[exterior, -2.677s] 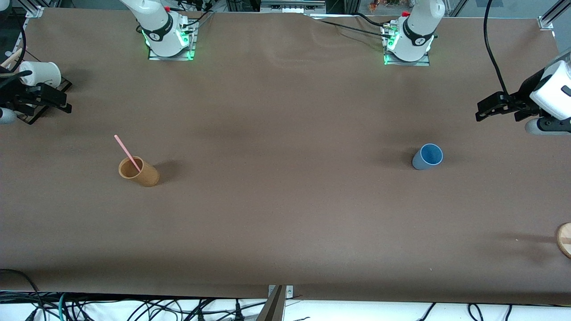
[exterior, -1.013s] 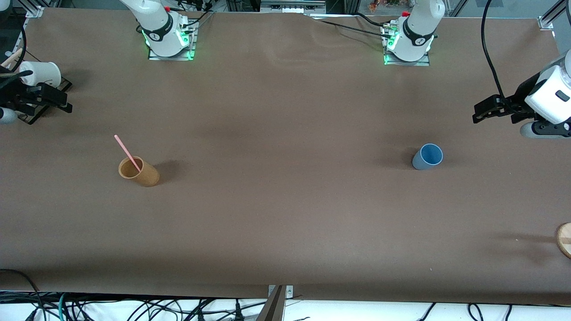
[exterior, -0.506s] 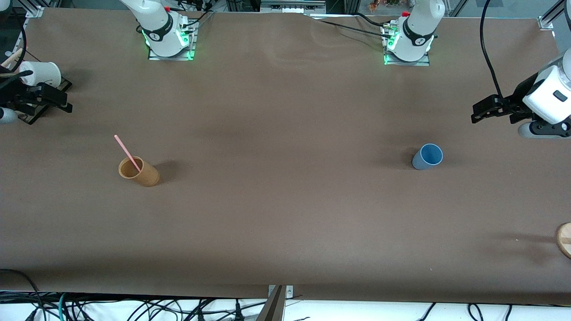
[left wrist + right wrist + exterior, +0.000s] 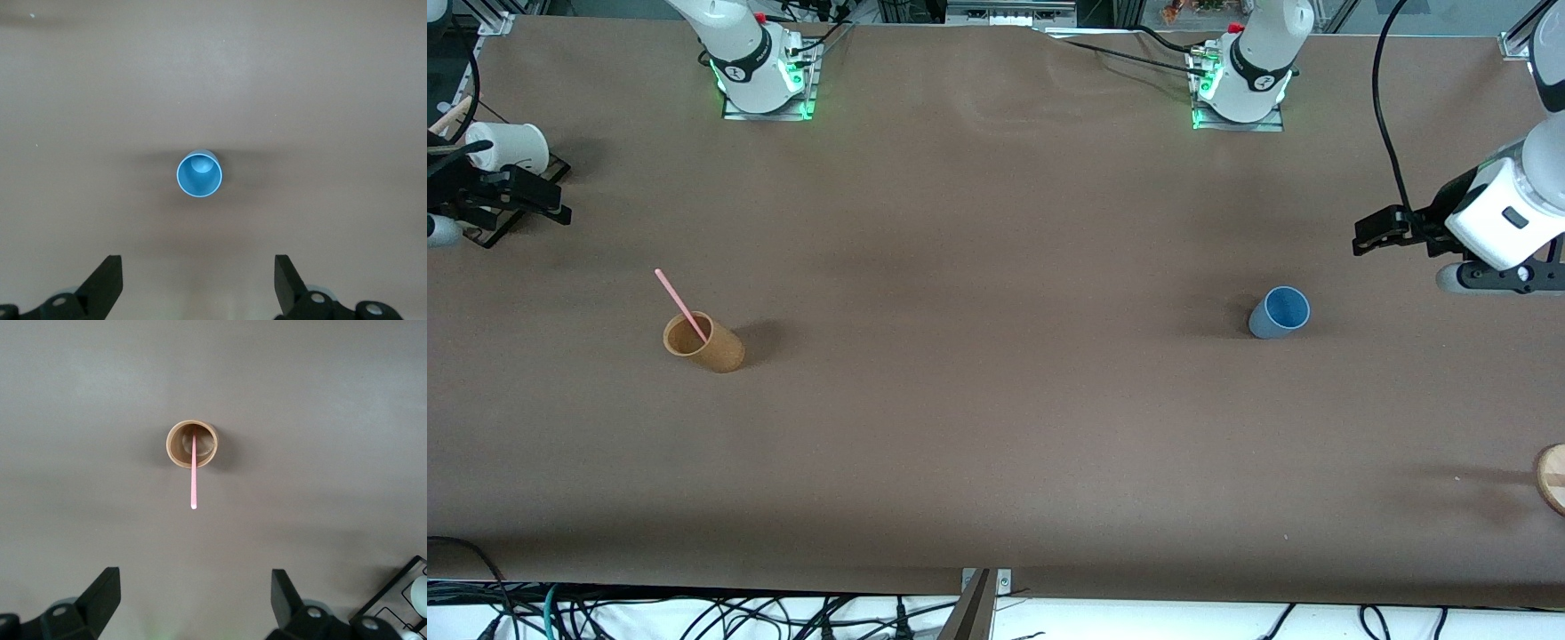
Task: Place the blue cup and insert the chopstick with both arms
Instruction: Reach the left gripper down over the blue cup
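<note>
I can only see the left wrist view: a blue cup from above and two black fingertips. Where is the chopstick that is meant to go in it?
Observer: The chopstick leans in a tan-orange cup toward the right arm's end of the table.
Operator: Is anything holding it?
Observer: No. The right gripper hangs open in the air near a white cup at that end, touching nothing.
Operator: And my arm, is it close to the cup?
Observer: Seen from the front, the left gripper is open and up in the air, clearly apart from the blue cup, which stands upright on the table.
</note>
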`<state>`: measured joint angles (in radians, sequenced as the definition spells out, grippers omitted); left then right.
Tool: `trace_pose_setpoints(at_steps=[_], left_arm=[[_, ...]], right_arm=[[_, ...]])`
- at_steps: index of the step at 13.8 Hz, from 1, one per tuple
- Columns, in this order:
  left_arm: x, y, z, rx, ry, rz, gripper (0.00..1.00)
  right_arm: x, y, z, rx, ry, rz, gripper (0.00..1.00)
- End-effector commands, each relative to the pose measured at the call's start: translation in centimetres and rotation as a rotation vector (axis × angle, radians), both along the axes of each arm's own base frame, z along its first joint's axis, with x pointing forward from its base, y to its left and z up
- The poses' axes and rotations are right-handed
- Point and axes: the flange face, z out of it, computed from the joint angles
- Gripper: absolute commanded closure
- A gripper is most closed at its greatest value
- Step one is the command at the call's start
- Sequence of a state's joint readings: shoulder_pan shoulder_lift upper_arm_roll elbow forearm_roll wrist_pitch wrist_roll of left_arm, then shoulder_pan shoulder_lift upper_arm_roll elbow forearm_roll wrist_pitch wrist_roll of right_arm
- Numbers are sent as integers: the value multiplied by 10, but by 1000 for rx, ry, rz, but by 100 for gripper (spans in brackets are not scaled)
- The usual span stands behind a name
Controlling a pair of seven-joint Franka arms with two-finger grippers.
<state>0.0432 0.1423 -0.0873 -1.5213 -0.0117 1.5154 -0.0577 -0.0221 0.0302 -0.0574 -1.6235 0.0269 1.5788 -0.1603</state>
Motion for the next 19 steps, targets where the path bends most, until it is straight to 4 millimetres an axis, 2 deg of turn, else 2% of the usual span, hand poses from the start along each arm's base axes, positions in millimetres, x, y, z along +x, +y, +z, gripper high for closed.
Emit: trace_pose_setpoints(at_steps=[1, 2, 3, 7, 12, 13, 15, 19], left_arm=[[10, 15, -18, -24, 29, 6, 0], [12, 18, -26, -25, 39, -20, 0], [14, 12, -36, -18, 55, -56, 0], [16, 16, -86, -7, 77, -98, 0], [1, 40, -171, 45, 52, -113, 0], [-3, 42, -182, 51, 37, -114, 0], [-11, 63, -207, 70, 5, -100, 0], [-23, 81, -252, 59, -57, -104, 0]], right_arm=[[-5, 1, 2, 7, 4, 6, 0], [-5, 1, 2, 7, 4, 6, 0], [-5, 0, 1, 6, 4, 6, 0], [-5, 1, 2, 7, 4, 6, 0], [-5, 0, 2, 6, 4, 7, 0], [-5, 1, 2, 7, 4, 6, 0], [-5, 0, 2, 6, 4, 7, 0], [-5, 0, 2, 6, 4, 7, 0]])
